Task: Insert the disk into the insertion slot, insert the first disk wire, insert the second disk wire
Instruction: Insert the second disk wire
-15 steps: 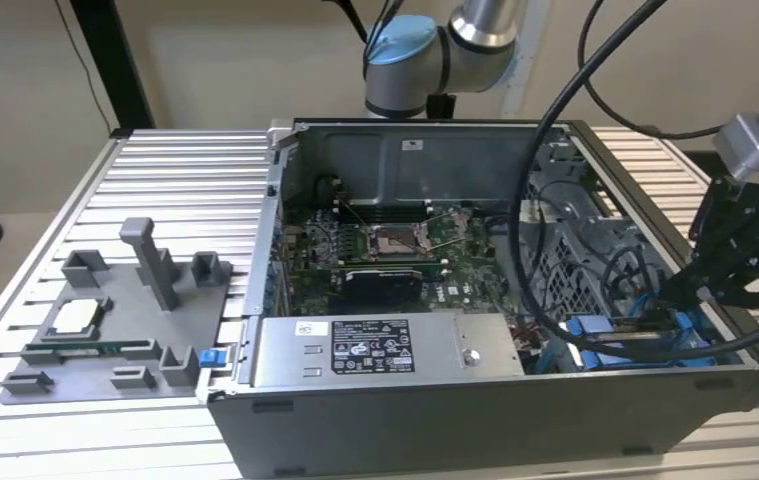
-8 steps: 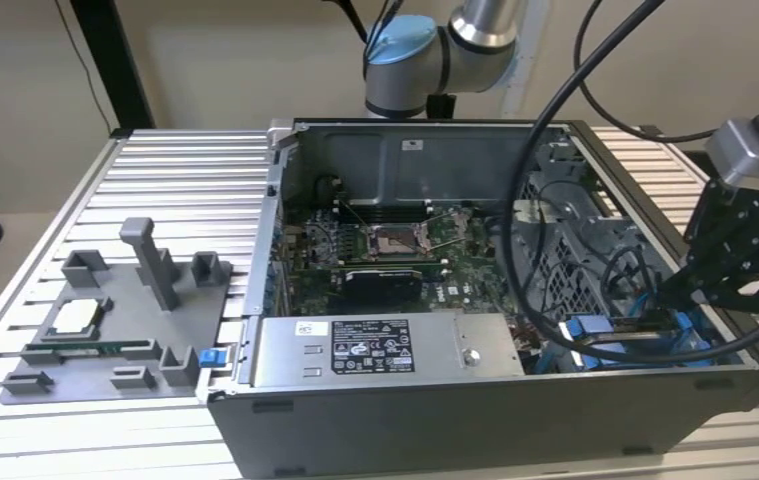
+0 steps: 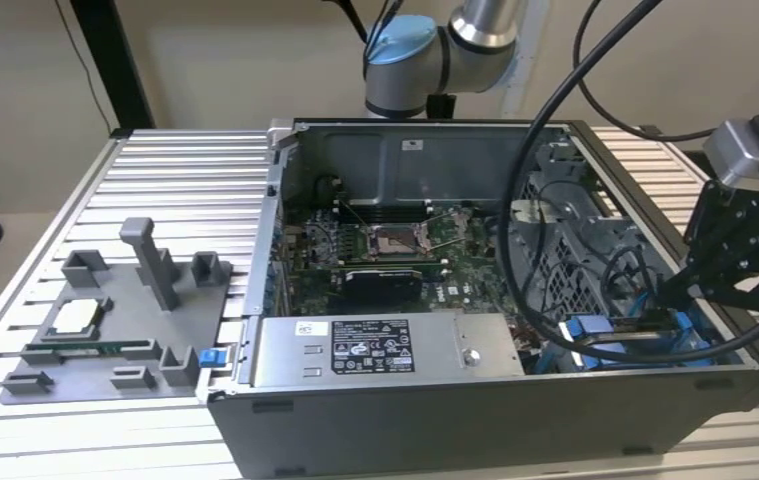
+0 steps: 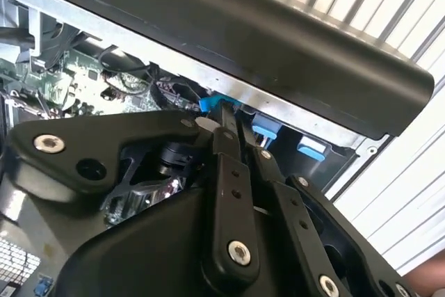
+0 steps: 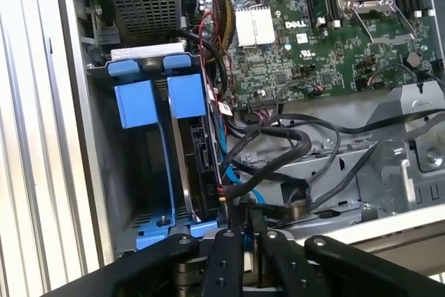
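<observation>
In the exterior view, an open computer case [image 3: 486,400] is seen lying on a ribbed aluminium desk [image 3: 179,180], with its green motherboard [image 3: 393,255] exposed and a grey labelled power-supply box [image 3: 379,350] set along the near wall. A grey fixture plate [image 3: 112,330] with upright posts is placed on the desk toward the exterior view's left, well apart from the arm's working end. The black pincer [image 3: 699,290] is held low over the case's corner at the exterior view's right, just above the blue parts of the insertion slot [image 3: 619,335]. A thick black cable is looped from above down in front of the case.

In the second wrist view, the pincer [image 4: 226,119] is shown with its two slim black fingers [image 4: 229,172] brought close together, their tips pressed around a small blue part beside the case's dark edge [image 4: 278,39]; what exactly is pinched cannot be told. Two further blue tabs [image 4: 268,129] are seen just beside it.

In the first wrist view, the insertion slot [image 5: 149,165] is seen as a grey bay with blue rails. The disk [image 5: 201,165] is seated on edge inside it, in its blue frame. A bundle of black wires [image 5: 278,151] is draped just beside the disk's exposed end.
</observation>
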`<state>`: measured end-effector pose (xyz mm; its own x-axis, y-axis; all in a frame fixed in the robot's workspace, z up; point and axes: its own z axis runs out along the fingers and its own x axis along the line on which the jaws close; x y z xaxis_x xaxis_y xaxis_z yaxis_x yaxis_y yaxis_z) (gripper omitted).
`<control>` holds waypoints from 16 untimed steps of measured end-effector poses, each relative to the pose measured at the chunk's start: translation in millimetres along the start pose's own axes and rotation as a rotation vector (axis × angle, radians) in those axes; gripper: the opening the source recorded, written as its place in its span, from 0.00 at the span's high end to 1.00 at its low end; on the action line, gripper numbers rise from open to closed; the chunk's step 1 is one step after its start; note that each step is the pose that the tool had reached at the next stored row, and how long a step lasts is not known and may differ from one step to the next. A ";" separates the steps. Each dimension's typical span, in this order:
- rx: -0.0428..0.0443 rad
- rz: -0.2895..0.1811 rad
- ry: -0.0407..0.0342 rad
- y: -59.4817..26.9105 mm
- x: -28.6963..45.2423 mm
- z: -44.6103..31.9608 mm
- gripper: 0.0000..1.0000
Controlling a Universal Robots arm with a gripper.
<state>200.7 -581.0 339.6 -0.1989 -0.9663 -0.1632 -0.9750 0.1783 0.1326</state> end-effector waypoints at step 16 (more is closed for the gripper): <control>-0.0300 0.005 -0.0013 -2.0 10.9 -29.3 1.00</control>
<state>203.3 -597.4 366.2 -0.2038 -0.9652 -0.1638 -0.9706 0.1774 0.1627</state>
